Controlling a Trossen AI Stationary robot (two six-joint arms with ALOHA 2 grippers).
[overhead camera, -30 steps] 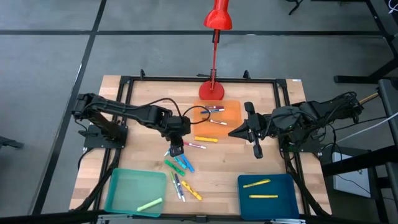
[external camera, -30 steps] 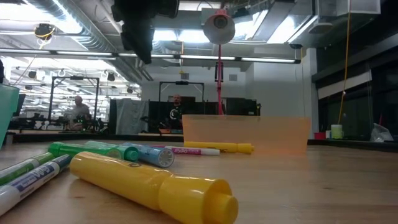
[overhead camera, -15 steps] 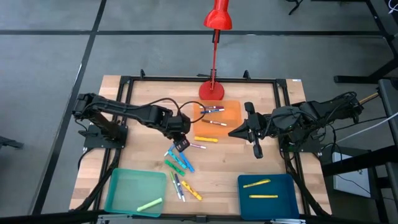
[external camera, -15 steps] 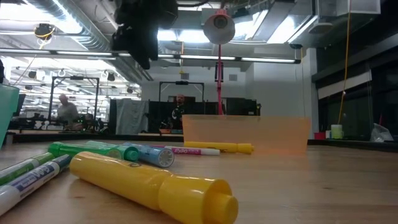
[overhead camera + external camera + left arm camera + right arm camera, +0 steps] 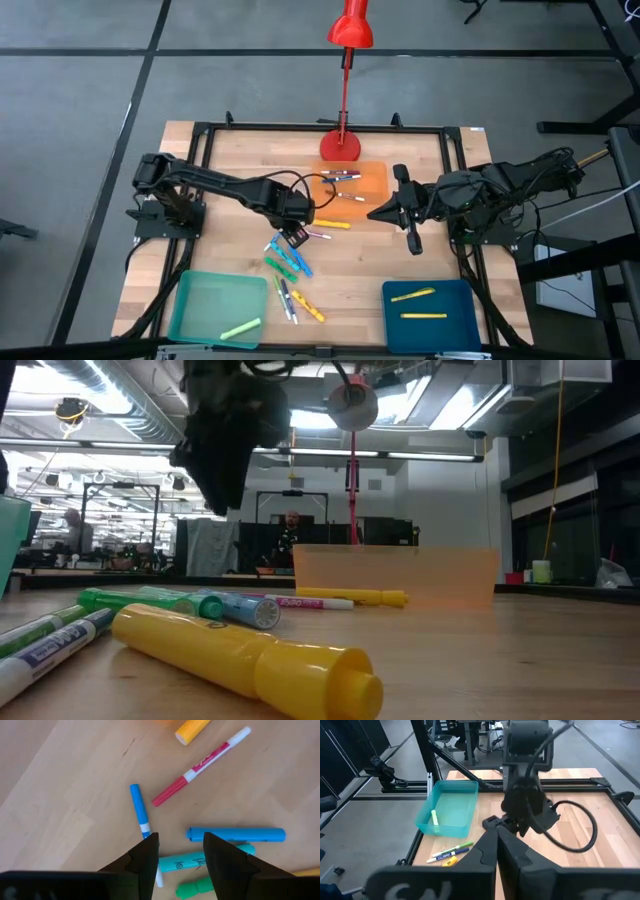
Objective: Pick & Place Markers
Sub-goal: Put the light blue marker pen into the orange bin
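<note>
Wooden table point(image 5: 230, 160) in a black frame: trays, lamp, loose markers.

Under the left gripper point(image 5: 292, 234), fingers parted, lie a pink marker point(image 5: 200, 765), a thin blue marker point(image 5: 139, 809) and a thick blue marker point(image 5: 236, 834); a yellow marker point(image 5: 331, 224) lies just beyond. Orange tray point(image 5: 372, 183) sits between the two grippers, red lamp base point(image 5: 340, 146) behind it. Teal tray point(image 5: 200, 305) stands nearer than the left gripper; blue tray point(image 5: 432, 316) nearer than the right gripper point(image 5: 412, 240).

right gripper point(image 5: 496, 832) fingers pressed together, teal tray point(image 5: 451, 806) beyond.
</note>
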